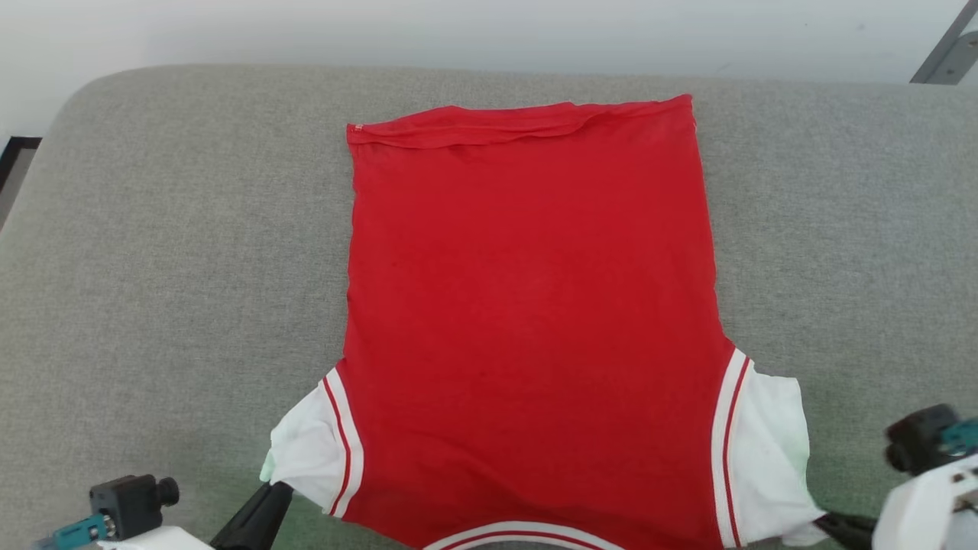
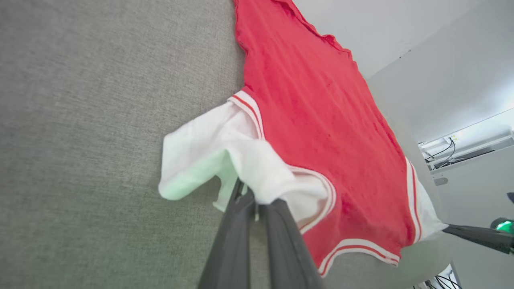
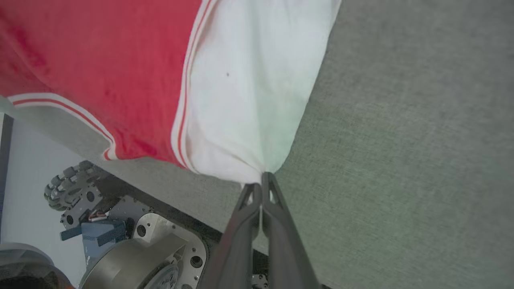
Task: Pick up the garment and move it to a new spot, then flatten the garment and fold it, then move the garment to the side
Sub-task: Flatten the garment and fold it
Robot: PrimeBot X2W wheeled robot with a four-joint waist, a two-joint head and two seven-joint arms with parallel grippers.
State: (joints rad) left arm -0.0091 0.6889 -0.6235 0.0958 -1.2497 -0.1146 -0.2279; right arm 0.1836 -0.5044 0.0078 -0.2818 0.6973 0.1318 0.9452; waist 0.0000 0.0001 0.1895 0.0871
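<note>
Red garment (image 1: 527,305) in both closed jaws

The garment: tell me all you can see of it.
The garment is a red soft-fabric shirt with white short sleeves and red-and-white striped trim, lying spread nearly flat on the grey cushion, hem far and slightly rumpled, collar near, plain red side up. The left gripper and right gripper each pinch a sleeve.
</note>
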